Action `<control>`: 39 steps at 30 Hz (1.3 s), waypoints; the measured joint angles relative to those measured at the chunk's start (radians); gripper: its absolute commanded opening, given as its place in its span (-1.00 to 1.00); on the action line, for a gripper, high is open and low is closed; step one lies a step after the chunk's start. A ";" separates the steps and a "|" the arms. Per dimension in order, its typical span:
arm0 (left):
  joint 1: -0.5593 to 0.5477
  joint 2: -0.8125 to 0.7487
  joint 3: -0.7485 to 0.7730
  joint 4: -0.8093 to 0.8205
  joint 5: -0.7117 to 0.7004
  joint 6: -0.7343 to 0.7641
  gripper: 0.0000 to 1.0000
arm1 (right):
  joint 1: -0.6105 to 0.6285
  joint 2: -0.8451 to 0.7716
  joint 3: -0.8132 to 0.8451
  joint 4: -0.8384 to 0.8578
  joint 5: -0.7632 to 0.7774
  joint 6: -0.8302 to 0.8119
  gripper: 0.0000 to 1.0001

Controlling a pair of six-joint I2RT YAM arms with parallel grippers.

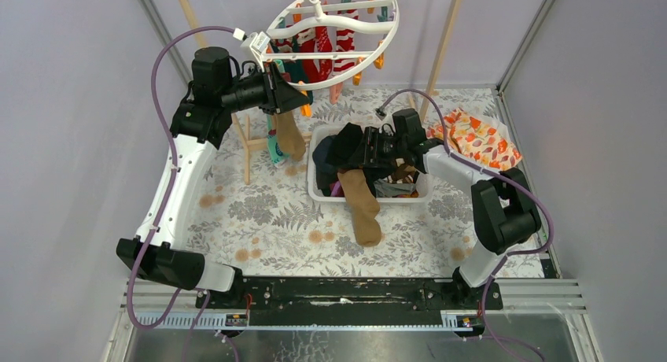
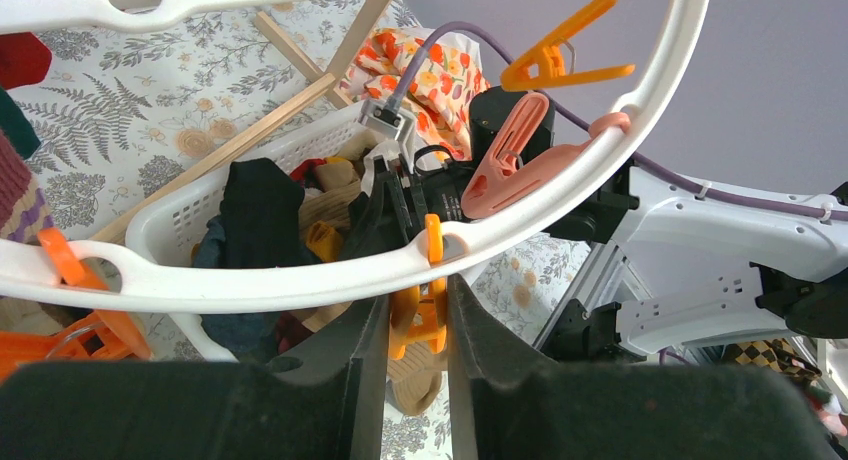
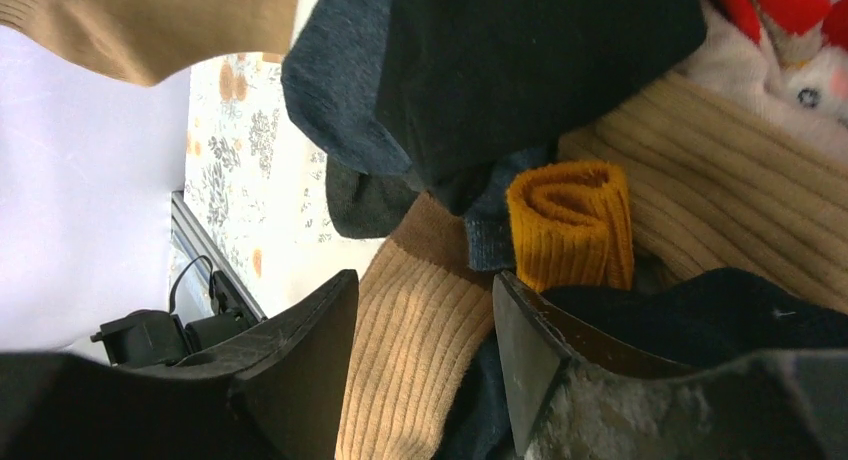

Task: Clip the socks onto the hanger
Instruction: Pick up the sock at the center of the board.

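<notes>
The white ring hanger (image 1: 334, 31) hangs at the top centre with red-and-white striped socks (image 1: 330, 43) clipped to it. My left gripper (image 1: 295, 94) is at its near rim (image 2: 300, 280), shut on an orange clip (image 2: 420, 315). A tan sock (image 1: 289, 134) hangs just below that clip (image 2: 420, 380). My right gripper (image 1: 358, 153) is over the basket, open, its jaws straddling a tan ribbed sock (image 3: 420, 350) that drapes over the basket's front edge (image 1: 363, 208). Black, grey and mustard socks (image 3: 570, 225) lie around it.
The white basket (image 1: 318, 190) of socks stands mid-table. An orange-and-white patterned cloth (image 1: 480, 138) lies at the right back. Wooden frame poles (image 1: 442, 47) stand behind and left of the basket. A teal sock (image 1: 275, 149) hangs beside the tan one. Grey walls close both sides.
</notes>
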 measured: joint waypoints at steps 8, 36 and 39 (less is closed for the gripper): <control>0.000 0.000 0.000 0.000 0.000 0.004 -1.00 | 0.000 0.020 0.019 -0.127 -0.016 -0.021 0.18; 0.000 0.002 0.008 -0.049 -0.001 0.061 -1.00 | 0.000 0.143 -0.066 0.256 -0.206 0.325 0.00; 0.000 0.002 -0.003 -0.050 -0.001 0.061 -1.00 | 0.000 0.148 -0.074 0.296 -0.212 0.359 0.01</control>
